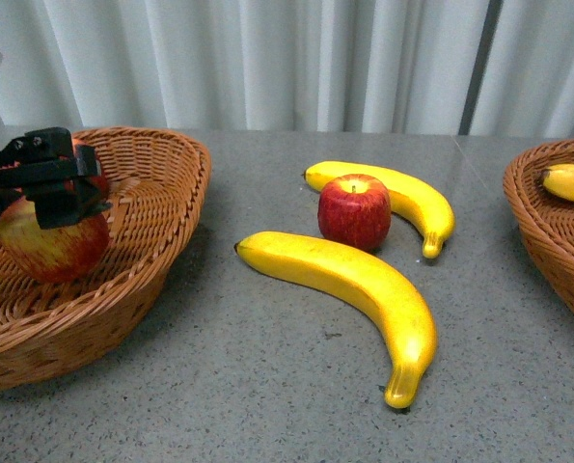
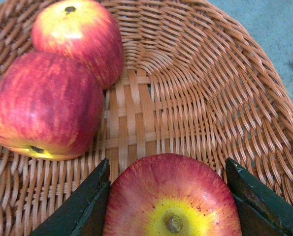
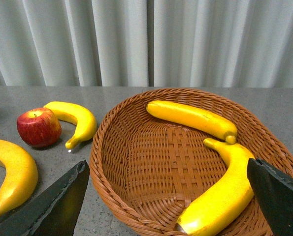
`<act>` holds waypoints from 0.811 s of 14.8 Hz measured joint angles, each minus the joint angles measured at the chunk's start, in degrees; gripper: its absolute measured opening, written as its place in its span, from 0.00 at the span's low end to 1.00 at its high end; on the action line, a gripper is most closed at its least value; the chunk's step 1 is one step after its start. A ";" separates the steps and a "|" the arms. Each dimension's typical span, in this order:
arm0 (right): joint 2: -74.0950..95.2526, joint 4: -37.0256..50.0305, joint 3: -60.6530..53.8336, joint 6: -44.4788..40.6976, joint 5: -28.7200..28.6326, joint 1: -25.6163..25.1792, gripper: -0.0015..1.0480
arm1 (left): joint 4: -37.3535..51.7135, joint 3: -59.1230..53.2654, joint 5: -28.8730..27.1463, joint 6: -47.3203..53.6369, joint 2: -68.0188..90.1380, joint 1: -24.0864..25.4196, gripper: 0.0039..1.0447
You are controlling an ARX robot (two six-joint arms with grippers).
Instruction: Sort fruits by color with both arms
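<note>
Fruits lie partly sorted. Our left gripper [image 2: 167, 162] clamps a streaked apple [image 2: 171, 201] between its fingers [image 2: 82, 206]. It sits at the left edge of the front view, inside the left basket [image 1: 161, 183], and we cannot tell whether the fruit rests on the weave. Two more apples [image 2: 48, 103] lie touching each other in that basket. Our right gripper [image 3: 167, 164] is spread wide and holds nothing. It faces the right basket [image 3: 136, 162], seen at the front view's right edge, with two bananas [image 3: 190, 118] inside. On the table [image 1: 267, 405], mid-frame in the front view, a red apple [image 1: 354, 212] stands between a long banana [image 1: 349, 280] lower in the frame and a shorter banana [image 1: 407, 198] just beside it.
</note>
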 joint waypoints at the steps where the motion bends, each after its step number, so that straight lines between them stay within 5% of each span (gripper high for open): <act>1: 0.00 0.00 0.00 0.00 0.00 0.00 0.94 | -1.40 0.00 -0.31 0.61 0.26 -0.48 0.59; 4: 0.00 0.00 0.00 0.02 0.00 0.00 0.94 | -3.89 -0.37 -1.16 2.47 -1.44 -2.12 0.91; 7: 0.00 0.00 0.00 0.00 0.00 0.00 0.94 | -6.36 3.15 -1.40 5.46 -11.26 -7.72 0.94; 12: 0.00 0.00 0.00 0.00 0.00 0.00 0.94 | -3.82 14.29 4.94 12.50 2.16 -14.93 0.94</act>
